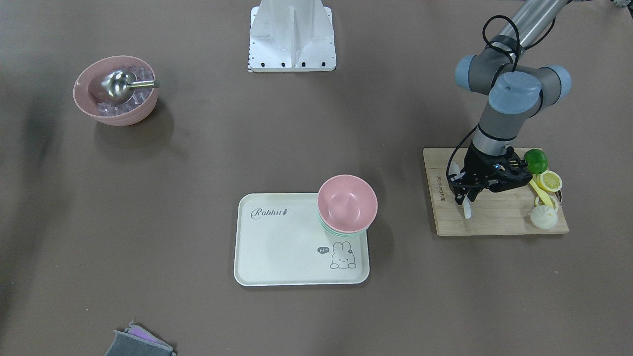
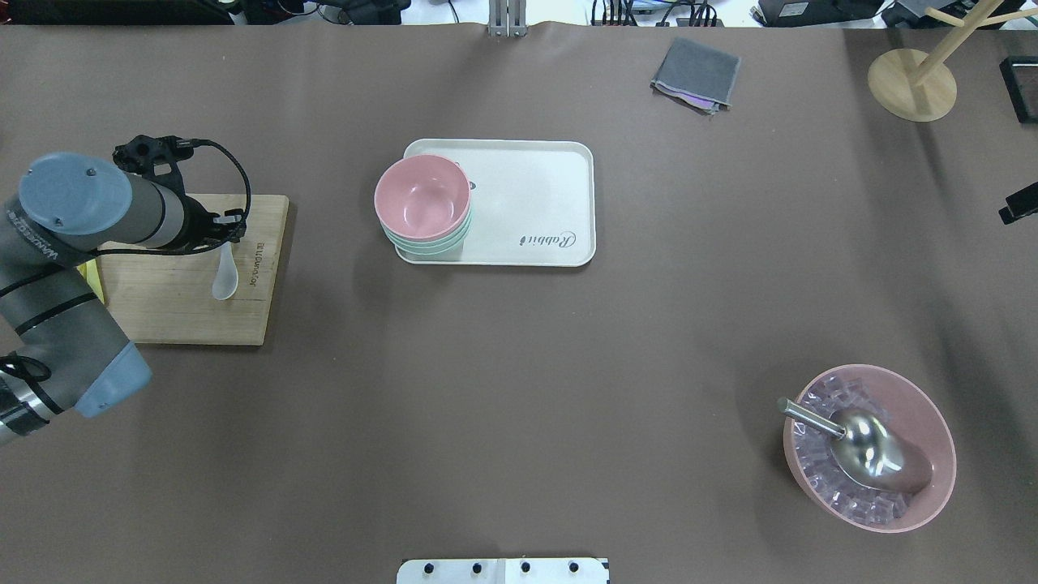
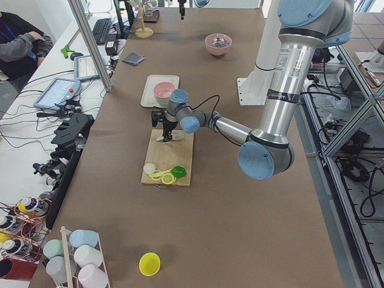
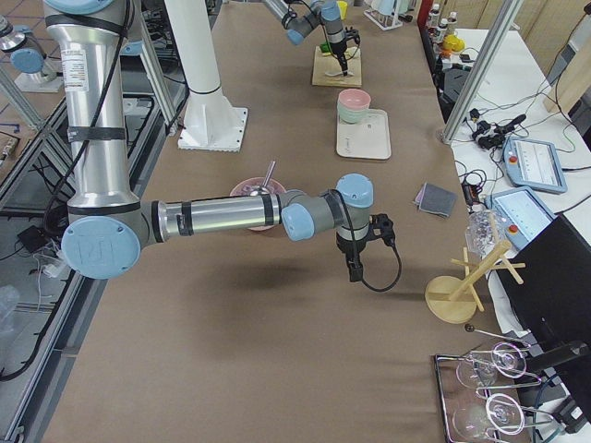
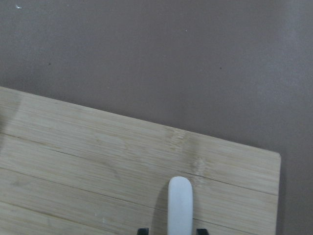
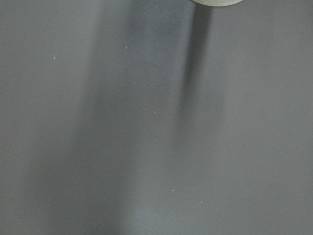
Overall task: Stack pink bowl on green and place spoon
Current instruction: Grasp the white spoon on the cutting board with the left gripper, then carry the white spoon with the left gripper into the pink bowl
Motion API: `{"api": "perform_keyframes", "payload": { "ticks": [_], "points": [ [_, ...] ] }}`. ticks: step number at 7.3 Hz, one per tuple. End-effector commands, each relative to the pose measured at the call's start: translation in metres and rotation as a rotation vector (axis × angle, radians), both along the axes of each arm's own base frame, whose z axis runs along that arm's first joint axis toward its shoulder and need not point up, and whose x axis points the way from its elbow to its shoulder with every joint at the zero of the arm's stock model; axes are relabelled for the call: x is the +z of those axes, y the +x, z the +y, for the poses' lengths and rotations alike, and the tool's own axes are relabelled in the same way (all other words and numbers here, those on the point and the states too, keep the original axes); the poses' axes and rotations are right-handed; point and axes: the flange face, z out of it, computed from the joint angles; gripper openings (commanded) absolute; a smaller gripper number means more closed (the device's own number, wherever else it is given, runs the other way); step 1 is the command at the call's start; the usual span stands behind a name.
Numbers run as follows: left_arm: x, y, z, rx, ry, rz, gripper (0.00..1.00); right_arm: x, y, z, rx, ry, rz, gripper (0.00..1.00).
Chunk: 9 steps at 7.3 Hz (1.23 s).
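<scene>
**Examiner:** How is the spoon described?

**Recorder:** The spoon (image 2: 225, 278) is recorded as white and smooth. It has an oval bowl and a short, flat handle that is rounded at its end.

**Examiner:** Where is it located?

**Recorder:** It is found at the left of the overhead view, over the wooden cutting board (image 2: 178, 312) and close to the board's right edge. The handle lies between the jaws of the left gripper (image 1: 464, 197), which are still closing on it. It appears to be at or just above the board's surface, but contact cannot be settled from these angles.

**Examiner:** Which way is it pointed?

**Recorder:** The long axis is seen to run up and down the overhead frame, with the bowl toward the lower edge. The handle passes up under the gripper there. In the left wrist view the rounded handle end is seen protruding from between the fingertips, directed toward the top of the frame and short of the board's edge.

**Examiner:** And the bowls?

**Recorder:** The pink bowl (image 1: 347, 199) is noted upright and nested on the green bowls (image 1: 331, 229). They stand at the upper right corner of the tray (image 1: 277, 247) in the front-facing view, well apart from the spoon.

**Examiner:** The other arm?

**Recorder:** The right gripper (image 4: 355, 268) is seen in the left and right side views, above bare table. The state of its jaws cannot be told.
</scene>
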Motion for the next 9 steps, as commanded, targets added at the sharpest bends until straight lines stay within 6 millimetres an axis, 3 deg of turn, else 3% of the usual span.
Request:
{"api": "perform_keyframes", "payload": {
  "ticks": [1,3,5,6,8,9],
  "points": [
    [0.000,0.002,0.001,0.003,0.000,0.001,0.29,0.004,0.000,0.000,0.002,-0.007,0.003,1.00],
    [-0.001,0.002,0.002,0.004,0.002,0.001,0.14,0.004,0.000,0.000,0.002,-0.007,0.003,1.00],
    [-0.026,0.000,0.003,0.004,0.029,0.036,0.00,0.005,0.000,0.000,-0.001,-0.008,0.006,1.00],
    [-0.041,-0.001,0.004,-0.001,0.038,0.060,0.00,0.009,0.002,0.005,0.002,-0.016,0.009,1.00],
    [-0.089,0.005,-0.007,-0.078,0.007,0.146,0.00,0.025,0.005,0.017,0.002,-0.045,0.019,1.00],
    [-0.132,0.019,-0.018,-0.103,-0.014,0.173,0.00,0.031,0.007,0.025,0.005,-0.042,0.015,1.00]
  ]
}}
